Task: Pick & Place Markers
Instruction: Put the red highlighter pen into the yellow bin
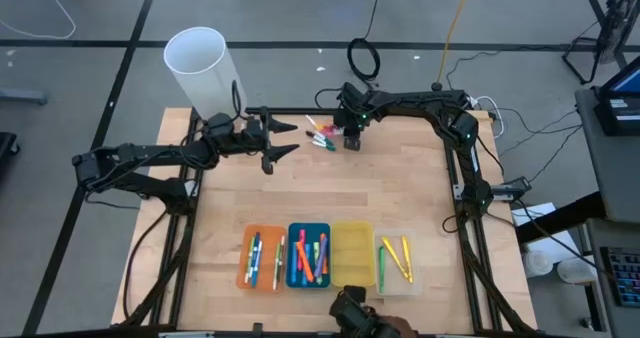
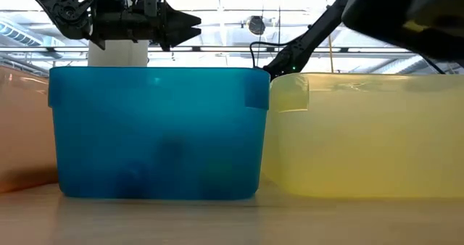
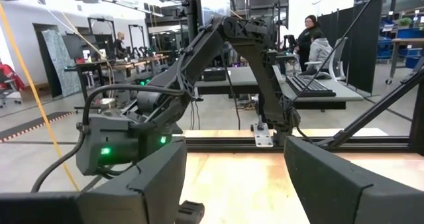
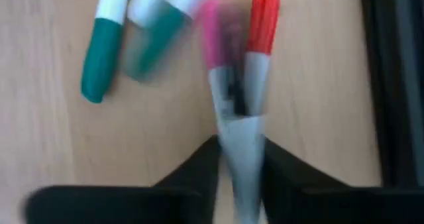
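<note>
The table [image 1: 330, 193] is holding four trays [image 1: 309, 255] well away from the right claw [image 1: 351, 138]; most markers [image 1: 312, 258] are already lying in them. A few loose markers [image 1: 320, 135] are still waiting just beside that claw, which is closing on a grey-barrelled marker [image 4: 240, 134] between its fingers. The left claw [image 1: 283, 140] is hovering nearby, spread open and empty.

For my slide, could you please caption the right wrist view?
Right gripper closes on a grey-barrelled marker beside green-capped markers.
</note>
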Motion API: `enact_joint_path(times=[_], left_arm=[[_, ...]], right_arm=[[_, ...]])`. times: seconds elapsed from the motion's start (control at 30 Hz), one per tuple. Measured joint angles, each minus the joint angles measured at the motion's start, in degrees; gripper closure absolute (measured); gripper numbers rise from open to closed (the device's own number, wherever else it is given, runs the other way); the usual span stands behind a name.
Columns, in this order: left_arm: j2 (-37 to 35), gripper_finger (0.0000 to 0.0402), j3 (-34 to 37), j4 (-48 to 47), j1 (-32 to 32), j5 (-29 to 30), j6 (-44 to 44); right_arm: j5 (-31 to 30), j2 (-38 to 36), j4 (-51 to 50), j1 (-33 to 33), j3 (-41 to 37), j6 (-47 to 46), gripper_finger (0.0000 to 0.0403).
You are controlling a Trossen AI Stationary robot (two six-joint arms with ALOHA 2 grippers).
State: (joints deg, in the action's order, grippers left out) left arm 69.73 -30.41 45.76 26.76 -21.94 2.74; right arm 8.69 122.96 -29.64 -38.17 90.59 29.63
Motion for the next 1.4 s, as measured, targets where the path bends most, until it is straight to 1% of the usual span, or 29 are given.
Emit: enact_joint_path(times=[0.07,0.1,0.3,0.47,0.57,0.7,0.83,1.0,1.07,1.17,1.27,1.4], left_arm=[[0.0,0.0146,0.0,-0.32,0.0,0.0,0.0],[0.0,0.0147,0.0,-0.57,0.0,0.01,0.0],[0.0,0.0146,0.0,-1.34,0.0,0.0,-0.17],[0.0,0.0146,0.0,-2.7,0.0,0.03,-0.48],[0.0,0.0147,0.0,-2.91,-0.09,0.02,-1.2],[0.0,0.0146,0.0,-3.47,-0.31,0.03,-1.51],[0.0,0.0146,0.0,-4.22,-0.58,0.03,-1.55],[0.0,0.0147,0.0,-5.21,-1.2,0.01,-1.77],[0.0,0.0146,0.0,-5.29,-1.59,0.01,-1.77],[0.0,0.0146,0.0,-5.29,-2.17,0.01,-1.56],[0.0,0.0146,0.0,-5.29,-2.55,0.01,-1.53],[0.0,0.0146,0.0,-5.29,-3.07,0.01,-1.53]], right_arm=[[0.37,-0.01,-0.22,-0.01,0.0,0.03,0.0371],[0.39,-0.02,-0.3,-0.02,0.0,0.19,0.0381],[0.27,-0.04,-0.5,0.37,0.0,-0.71,0.0381],[0.57,-2.26,-3.89,1.04,-0.17,-2.07,0.0381],[0.59,-4.18,-8.58,1.9,-0.17,-3.39,0.0381],[3.78,-5.48,-16.74,2.91,-0.48,-5.19,0.0381],[2.35,-5.52,-21.72,3.97,-4.45,-5.8,0.0381],[2.15,-5.97,-17.23,4.32,-11.73,-8.27,0.038],[1.77,-5.94,-15.97,4.46,-13.55,-10.1,0.0363],[1.48,-5.87,-15.57,4.44,-14.49,-11.81,0.0315],[-1.01,-6.43,-16.0,4.68,-14.58,-14.66,0.027],[-2.62,-8.69,-15.54,4.64,-14.62,-15.88,0.023]])
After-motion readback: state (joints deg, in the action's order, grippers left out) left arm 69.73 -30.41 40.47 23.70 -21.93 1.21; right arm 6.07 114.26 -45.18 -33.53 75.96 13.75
